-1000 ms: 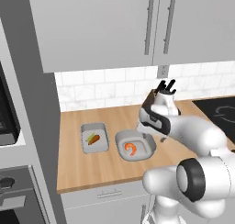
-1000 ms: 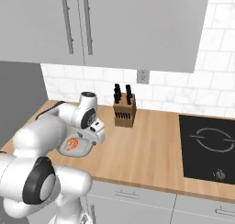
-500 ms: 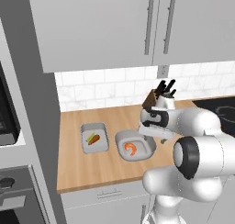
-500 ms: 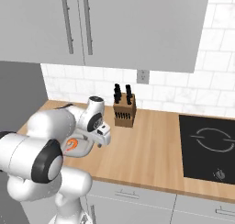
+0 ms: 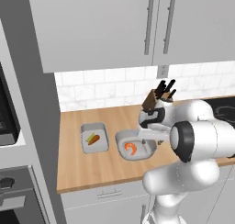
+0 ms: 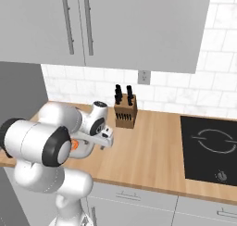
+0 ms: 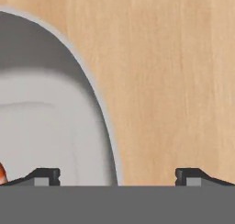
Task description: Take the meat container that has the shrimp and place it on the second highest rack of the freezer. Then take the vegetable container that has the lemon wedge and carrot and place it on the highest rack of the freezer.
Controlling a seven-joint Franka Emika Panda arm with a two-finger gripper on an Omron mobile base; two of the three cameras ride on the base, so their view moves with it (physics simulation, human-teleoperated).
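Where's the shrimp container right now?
On the wooden counter, the shrimp container sits right of the vegetable container in the left base view, with the open gripper straddling its rim.

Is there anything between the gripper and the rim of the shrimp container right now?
Nothing visible. In the hand view the open gripper straddles the shrimp container's rim, one fingertip over the tray, the other over bare counter. The knife block stands behind, clear of it.

Two base cameras stand behind the arm, left and right, looking forward and down at the same wooden desk (image 5: 101,165) and knife block (image 6: 124,115). The third rides the hand (image 7: 117,177), hovering close above a grey container (image 7: 55,126) rim.
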